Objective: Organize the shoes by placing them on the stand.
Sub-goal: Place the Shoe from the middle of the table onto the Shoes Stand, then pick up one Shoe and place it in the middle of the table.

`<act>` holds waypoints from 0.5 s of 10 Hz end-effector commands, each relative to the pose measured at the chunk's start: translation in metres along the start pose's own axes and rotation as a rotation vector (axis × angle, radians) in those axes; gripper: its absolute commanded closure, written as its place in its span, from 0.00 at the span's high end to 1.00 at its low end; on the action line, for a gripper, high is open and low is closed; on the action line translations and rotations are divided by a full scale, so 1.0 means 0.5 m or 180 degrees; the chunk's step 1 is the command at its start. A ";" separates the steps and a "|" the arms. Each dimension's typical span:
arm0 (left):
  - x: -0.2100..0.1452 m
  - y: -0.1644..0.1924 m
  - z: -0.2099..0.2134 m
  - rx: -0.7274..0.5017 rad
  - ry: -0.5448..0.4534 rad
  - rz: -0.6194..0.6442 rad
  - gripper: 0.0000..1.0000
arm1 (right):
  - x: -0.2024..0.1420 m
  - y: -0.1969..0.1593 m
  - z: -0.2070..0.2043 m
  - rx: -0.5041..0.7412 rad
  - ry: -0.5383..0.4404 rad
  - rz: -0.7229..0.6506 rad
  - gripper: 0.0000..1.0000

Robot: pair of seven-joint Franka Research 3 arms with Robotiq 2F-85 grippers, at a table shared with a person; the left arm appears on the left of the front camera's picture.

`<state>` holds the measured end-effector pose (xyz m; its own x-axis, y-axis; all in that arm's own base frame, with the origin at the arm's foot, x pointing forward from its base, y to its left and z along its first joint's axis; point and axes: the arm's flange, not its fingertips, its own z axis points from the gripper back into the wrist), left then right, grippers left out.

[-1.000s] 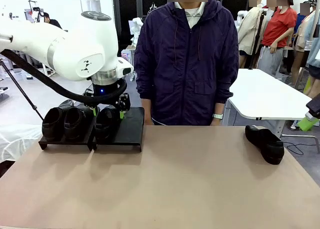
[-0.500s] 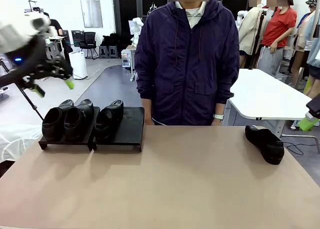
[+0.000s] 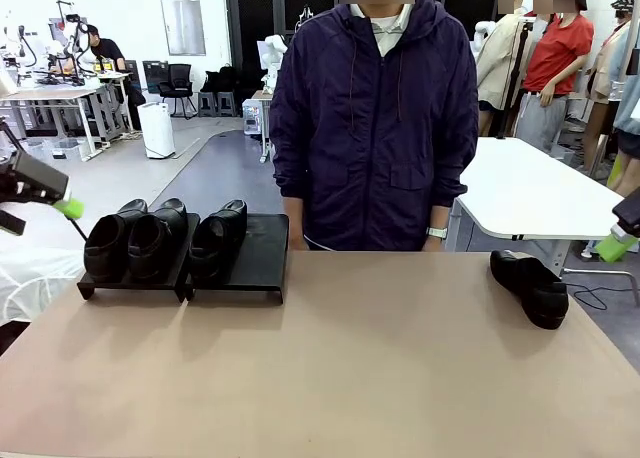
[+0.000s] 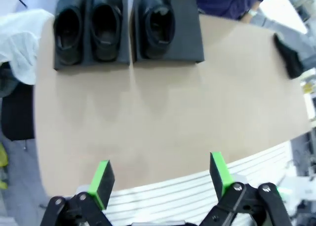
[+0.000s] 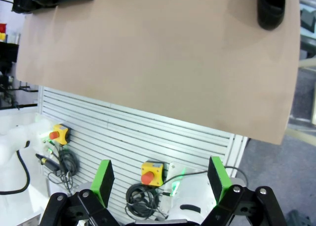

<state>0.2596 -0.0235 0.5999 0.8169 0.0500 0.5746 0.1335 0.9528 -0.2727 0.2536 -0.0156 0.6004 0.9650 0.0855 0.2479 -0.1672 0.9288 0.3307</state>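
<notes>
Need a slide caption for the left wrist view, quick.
Open left gripper above the table: three shoes on the stand, fourth shoe loose at the far edge.

The shoes [image 3: 150, 240] look like smooth black leather with a slight gloss; the stand [image 3: 258, 253] is matt black, hard and flat; the table [image 3: 350, 368] has a smooth, matt tan top; the person's jacket [image 3: 375, 128] is soft purple cloth

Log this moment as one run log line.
left gripper: open, empty | right gripper: open, empty | stand: three shoes on it, right slot bare | fourth shoe: on table, right side
</notes>
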 end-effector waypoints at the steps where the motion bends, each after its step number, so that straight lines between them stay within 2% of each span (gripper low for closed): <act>1: 0.002 -0.005 0.000 -0.0112 -0.0077 0.0184 1.00 | 0.002 0.007 0.004 0.0065 -0.0007 -0.0058 1.00; 5: 0.002 -0.005 0.000 -0.0112 -0.0077 0.0184 1.00 | 0.002 0.007 0.004 0.0065 -0.0007 -0.0058 1.00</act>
<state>0.2603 -0.0242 0.6010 0.8151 0.0917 0.5721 0.1181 0.9404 -0.3190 0.2536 -0.0156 0.6004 0.9650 0.0855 0.2479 -0.1673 0.9288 0.3307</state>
